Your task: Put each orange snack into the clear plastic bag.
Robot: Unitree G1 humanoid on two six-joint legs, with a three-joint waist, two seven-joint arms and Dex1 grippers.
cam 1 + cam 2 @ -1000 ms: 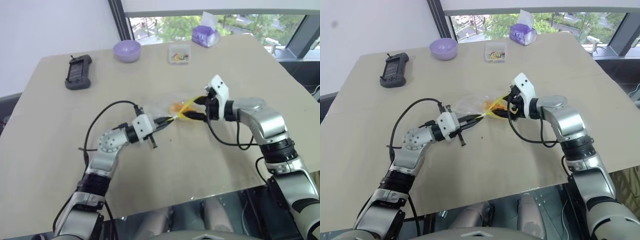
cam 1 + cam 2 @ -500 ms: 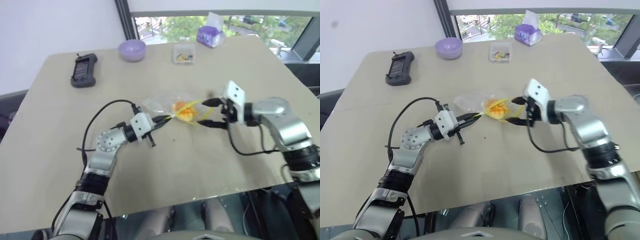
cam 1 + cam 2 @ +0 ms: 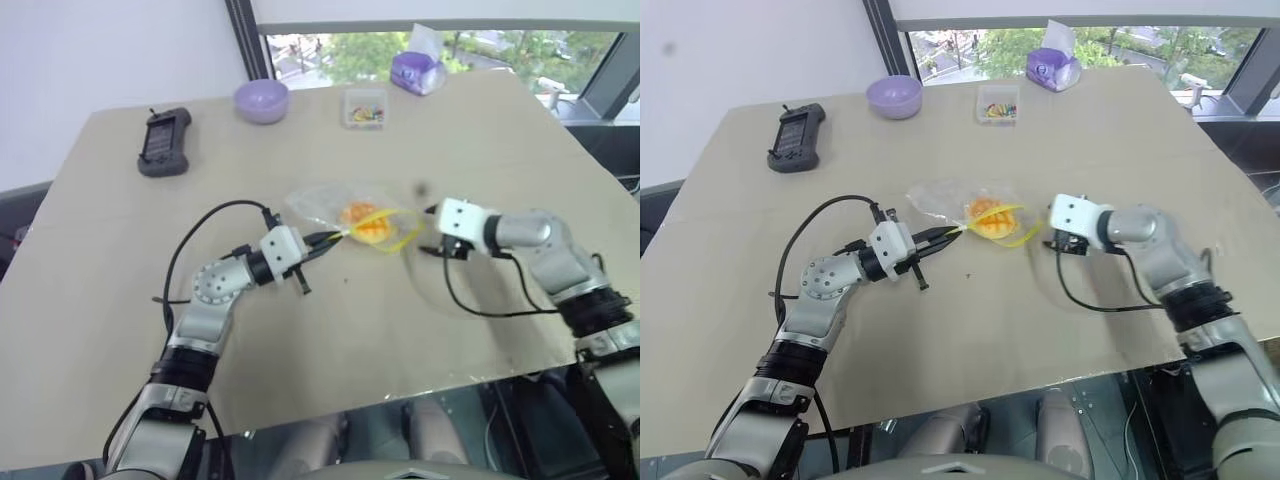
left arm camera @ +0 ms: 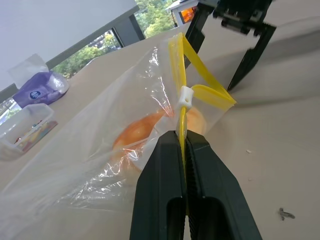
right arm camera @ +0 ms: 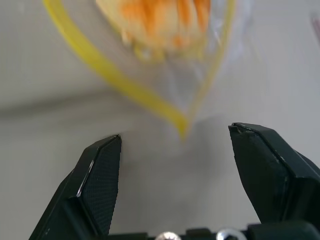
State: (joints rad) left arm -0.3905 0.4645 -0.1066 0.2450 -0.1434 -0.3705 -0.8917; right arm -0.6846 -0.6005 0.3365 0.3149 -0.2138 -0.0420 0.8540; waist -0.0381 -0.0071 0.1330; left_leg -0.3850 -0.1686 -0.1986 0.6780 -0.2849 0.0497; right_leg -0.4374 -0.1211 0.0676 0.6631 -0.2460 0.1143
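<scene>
Watching the step: the bag's mouth is open, but the bun is still to be bagged.
Orange snack: the round orange bun (image 3: 985,212) lies outside the clear plastic bag (image 3: 945,203), beneath its film and yellow zip mouth, in the middle of the table (image 3: 1060,140).
Bag mouth: the yellow zip strip (image 4: 189,75) stands apart in a loop at the far end, and the white slider (image 4: 186,94) rides on it close to the left pinch.
Left gripper (image 4: 182,142): fingers pressed together on the yellow strip at the near end of the mouth, holding that edge up off the table.
Right gripper (image 5: 175,150): fingers spread wide, nothing between them, hovering just beside the open end of the mouth and apart from the bag.
Other snacks: I can spot no second orange bun on the table, so this one may be the last.
Next move, as I judge it: the empty right claw goes after the bun, to put it into the bag.
Needed for that: a steady left pinch, so the crinkly film does not slump and shut the mouth before the bun is in.
</scene>
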